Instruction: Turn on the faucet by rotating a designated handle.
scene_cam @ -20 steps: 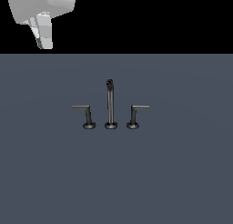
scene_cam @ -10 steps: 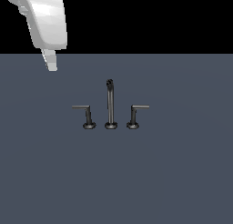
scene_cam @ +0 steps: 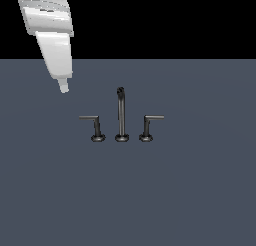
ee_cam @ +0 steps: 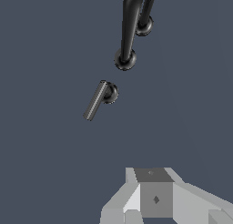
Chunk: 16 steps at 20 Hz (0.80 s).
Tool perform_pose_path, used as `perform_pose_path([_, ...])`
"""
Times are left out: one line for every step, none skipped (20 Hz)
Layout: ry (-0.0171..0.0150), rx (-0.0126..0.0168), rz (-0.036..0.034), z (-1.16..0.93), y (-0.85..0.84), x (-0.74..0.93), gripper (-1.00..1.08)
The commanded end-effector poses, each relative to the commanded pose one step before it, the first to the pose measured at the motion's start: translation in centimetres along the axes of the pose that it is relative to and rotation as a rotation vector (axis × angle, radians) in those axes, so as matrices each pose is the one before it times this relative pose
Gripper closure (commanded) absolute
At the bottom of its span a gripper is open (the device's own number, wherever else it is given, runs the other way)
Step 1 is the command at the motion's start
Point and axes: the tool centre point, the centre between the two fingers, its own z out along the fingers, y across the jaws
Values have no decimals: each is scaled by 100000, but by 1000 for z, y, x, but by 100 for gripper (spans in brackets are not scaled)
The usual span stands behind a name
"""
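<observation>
The faucet [scene_cam: 120,115] is a small dark grey set on the flat grey surface, with a tall thin spout in the middle. The handle [scene_cam: 91,121] stands at the exterior view's left of the spout, its lever arm reaching leftward. Its mirror twin [scene_cam: 150,121] stands at the spout's right. My gripper [scene_cam: 64,87] hangs above and to the exterior view's left of the handle, apart from it, fingers together and holding nothing. In the wrist view the handle [ee_cam: 98,99] lies ahead of my gripper [ee_cam: 154,198], with the spout base [ee_cam: 125,59] beyond it.
The grey surface [scene_cam: 128,190] spreads flat around the faucet, with a black background behind its far edge. Nothing else stands on it.
My gripper has come down and moved toward the exterior view's right, closer to the handle. The faucet has not moved.
</observation>
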Motion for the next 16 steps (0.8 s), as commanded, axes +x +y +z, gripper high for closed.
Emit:
perform_pose_path([39,-41,3966,1050,-914,314,108])
perform_pose_path([23,-49,1577,420,-362,131,108])
perform_pose_path([28,-53,1598,427,-366,133,108])
perform_pose_path([33,-58,1627,435,-372,138,108])
perform_pose_path([38,-62,1661,444,-380,142,108])
perform_pose_path([43,-66,1699,455,-388,146,108])
perform_pose_path([48,-69,1744,467,-399,151,108])
perform_pose_path([53,-73,1794,480,-410,156,108])
perform_pose_path([57,-77,1852,495,-423,162,108])
perform_pose_path([61,-80,1917,511,-438,169,108])
perform_pose_path([65,-83,1987,529,-455,176,108])
perform_pose_path([66,-84,2026,537,-465,180,108])
perform_pose_path([64,-82,2002,529,-460,178,108])
perform_pose_path([61,-80,1971,518,-454,176,108])
perform_pose_path([57,-76,1931,505,-446,172,108])
perform_pose_path([52,-73,1885,491,-436,169,108])
